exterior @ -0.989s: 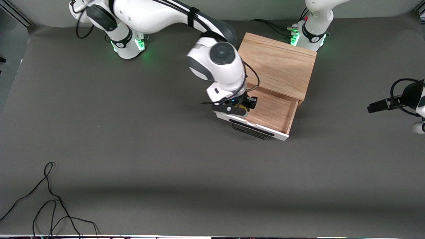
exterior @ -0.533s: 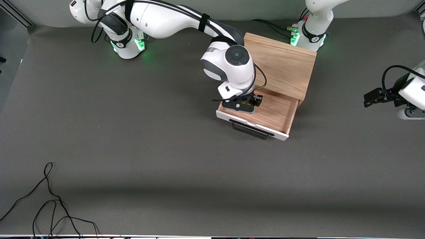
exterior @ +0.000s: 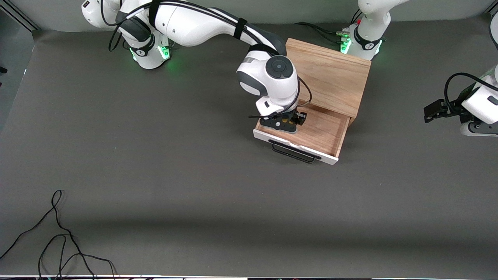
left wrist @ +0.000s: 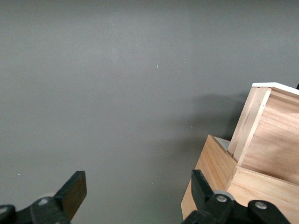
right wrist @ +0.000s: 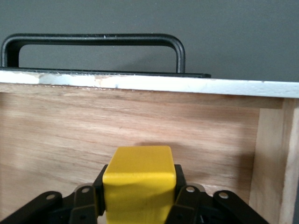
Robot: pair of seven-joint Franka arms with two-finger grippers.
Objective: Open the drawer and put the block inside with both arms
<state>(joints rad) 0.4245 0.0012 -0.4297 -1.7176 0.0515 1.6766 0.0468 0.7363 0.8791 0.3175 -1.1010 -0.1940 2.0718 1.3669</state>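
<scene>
Drawer (exterior: 317, 134) stands pulled out of the wooden box (exterior: 328, 79). Right hand (exterior: 288, 122), inside the drawer, grips the yellow block (right wrist: 139, 184), apparently just above the floor. Left hand (left wrist: 135, 198) waits open over the desk (exterior: 155, 175).

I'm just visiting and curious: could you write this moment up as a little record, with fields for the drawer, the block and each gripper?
drawer: pulled open from the wooden box
block: yellow, gripped, inside the open drawer
right gripper: shut on the block, down in the drawer
left gripper: open, empty, waiting over bare table at the left arm's end
handle: black wire, untouched
</scene>
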